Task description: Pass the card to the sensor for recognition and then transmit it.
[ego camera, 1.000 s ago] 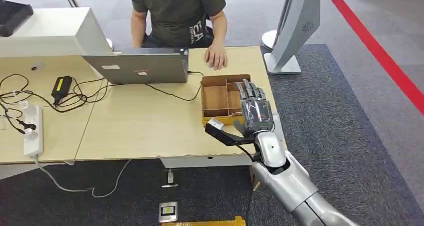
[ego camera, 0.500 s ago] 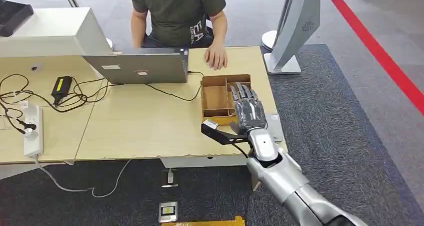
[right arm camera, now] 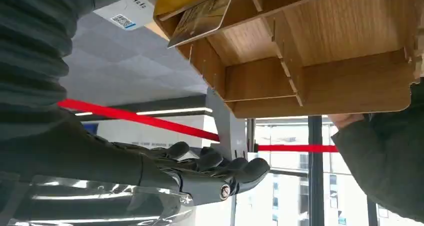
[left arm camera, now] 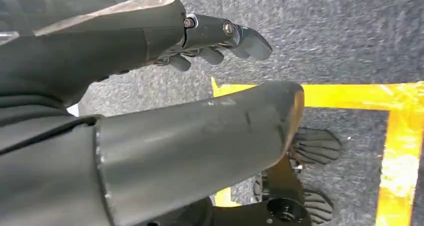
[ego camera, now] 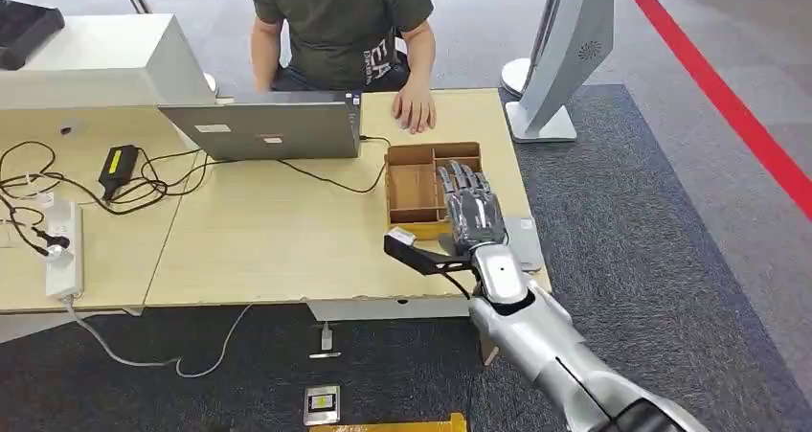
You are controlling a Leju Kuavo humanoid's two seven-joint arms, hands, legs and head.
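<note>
Right now the right hand (ego camera: 472, 214) hovers flat over the near right part of a wooden divided box (ego camera: 414, 185) on the bench (ego camera: 268, 231), its fingers (right arm camera: 215, 166) stretched out side by side and holding nothing, the thumb (ego camera: 412, 252) jutting out sideways toward the box's near side. In the right wrist view a card (right arm camera: 202, 15) with a dark printed face lies tilted in one compartment of that box, short of the fingertips and apart from them. A grey flat pad (ego camera: 528, 231) lies just beside the hand, at the bench's right edge. The left hand (left arm camera: 220, 35) hangs over carpet with yellow floor tape (left arm camera: 400, 151), fingers loosely curled on nothing. Beyond the box, a person's hand (ego camera: 415, 106) rests on the bench near a laptop (ego camera: 263, 130).
</note>
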